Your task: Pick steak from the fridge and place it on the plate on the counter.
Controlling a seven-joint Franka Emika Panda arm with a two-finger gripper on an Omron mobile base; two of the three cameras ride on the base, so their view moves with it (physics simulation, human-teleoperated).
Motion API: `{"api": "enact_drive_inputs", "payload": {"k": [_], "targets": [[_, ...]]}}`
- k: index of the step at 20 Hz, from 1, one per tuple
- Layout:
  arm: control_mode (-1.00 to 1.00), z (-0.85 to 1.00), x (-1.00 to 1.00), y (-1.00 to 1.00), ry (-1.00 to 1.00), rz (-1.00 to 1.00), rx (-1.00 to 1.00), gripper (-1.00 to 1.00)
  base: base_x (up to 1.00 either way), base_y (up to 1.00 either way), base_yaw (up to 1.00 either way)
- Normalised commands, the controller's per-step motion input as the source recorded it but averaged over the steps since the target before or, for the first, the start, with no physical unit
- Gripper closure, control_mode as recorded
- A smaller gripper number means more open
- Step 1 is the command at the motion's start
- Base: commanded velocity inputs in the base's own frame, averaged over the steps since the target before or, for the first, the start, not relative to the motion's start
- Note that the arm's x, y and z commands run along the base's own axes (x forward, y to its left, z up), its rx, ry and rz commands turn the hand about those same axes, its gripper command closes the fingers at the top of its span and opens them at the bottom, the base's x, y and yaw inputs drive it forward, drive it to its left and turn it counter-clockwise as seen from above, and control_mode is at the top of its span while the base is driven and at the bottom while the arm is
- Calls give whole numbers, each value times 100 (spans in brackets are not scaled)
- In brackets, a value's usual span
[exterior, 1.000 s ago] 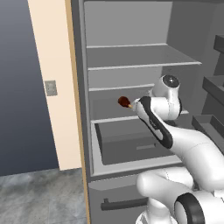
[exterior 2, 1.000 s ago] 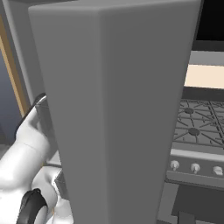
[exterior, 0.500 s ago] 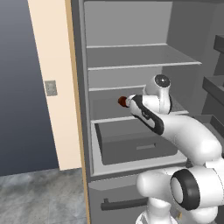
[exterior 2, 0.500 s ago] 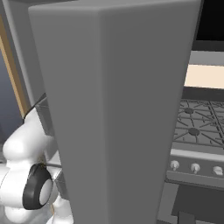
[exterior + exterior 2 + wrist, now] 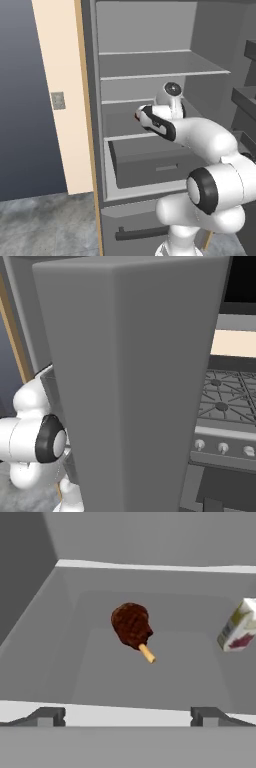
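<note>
Two dark fingertips sit spread wide at the bottom of my hand view, so the claw (image 5: pixel 127 717) is open with nothing in it, hovering just short of the shelf. I've got the arm reaching into the fridge (image 5: pixel 210 45), wrist aimed down at the middle shelf (image 5: pixel 190 682).

Steak (image 5: pixel 131 626) is lying on that shelf dead ahead at 12 o'clock from the claw, meat lump toward the back, little tan bone end poking toward me at about 5 o'clock. From the left base view I catch just a sliver of red at the wrist (image 5: pixel 136 116). Small carton (image 5: pixel 239 628) stands off at 3 o'clock, well apart from it.

My guess on handling: light, a bit soft and maybe slick, not fragile. I'd close across the fat part of the lump, not the bone, which looks too thin to hold steady. Plate isn't on my screens yet.
</note>
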Motion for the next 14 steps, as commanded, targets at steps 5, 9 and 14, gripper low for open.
{"api": "enact_drive_inputs", "payload": {"k": [5,9,14], "targets": [[-100,-30,21,0,2,0,0,-100,0,0,0],[-100,-25,29,0,0,0,0,-100,0,0,0],[-100,-22,41,0,0,0,-1,-100,0,0,0]]}}
